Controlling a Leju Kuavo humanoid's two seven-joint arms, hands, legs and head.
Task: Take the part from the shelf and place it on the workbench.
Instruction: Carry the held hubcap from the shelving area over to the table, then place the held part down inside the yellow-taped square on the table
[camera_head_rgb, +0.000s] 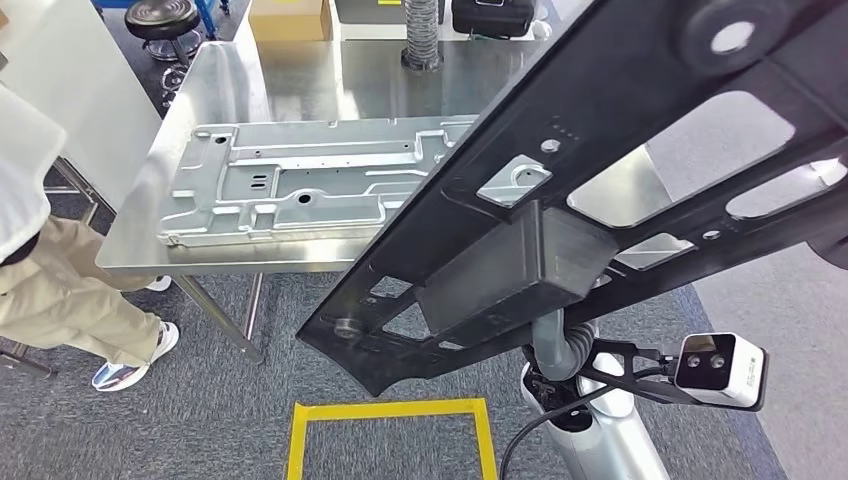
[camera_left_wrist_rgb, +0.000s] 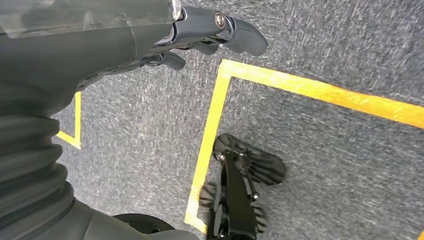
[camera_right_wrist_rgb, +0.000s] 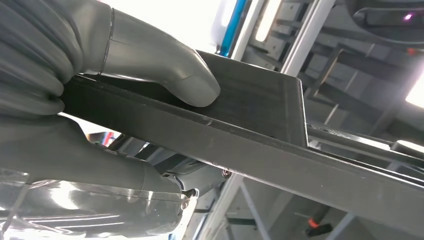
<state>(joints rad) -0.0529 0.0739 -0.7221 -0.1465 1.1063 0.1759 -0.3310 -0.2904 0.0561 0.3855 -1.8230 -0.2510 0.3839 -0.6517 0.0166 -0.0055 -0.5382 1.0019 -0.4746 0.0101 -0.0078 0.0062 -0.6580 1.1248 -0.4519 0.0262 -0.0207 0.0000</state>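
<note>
A long black part (camera_head_rgb: 600, 180) with several cut-outs and a box-shaped block on its underside slants across the head view, from the lower middle to the top right. My right hand (camera_right_wrist_rgb: 75, 100) grips its edge, thumb (camera_right_wrist_rgb: 165, 75) pressed on one face and the fingers under the other; the part (camera_right_wrist_rgb: 260, 145) runs away from the hand. Under the part, my right wrist (camera_head_rgb: 560, 345) shows. The steel workbench (camera_head_rgb: 310, 85) stands ahead, with the part's lower end over the carpet, short of its front edge. My left hand (camera_left_wrist_rgb: 200, 35) hangs over the carpet, holding nothing, fingers loosely apart.
A flat grey metal plate (camera_head_rgb: 300, 180) covers most of the workbench's front. A ribbed hose (camera_head_rgb: 422, 35), a cardboard box (camera_head_rgb: 290, 18) and a black case (camera_head_rgb: 490, 15) are at its back. A person (camera_head_rgb: 40, 270) stands at the left. Yellow tape (camera_head_rgb: 390, 410) marks the floor.
</note>
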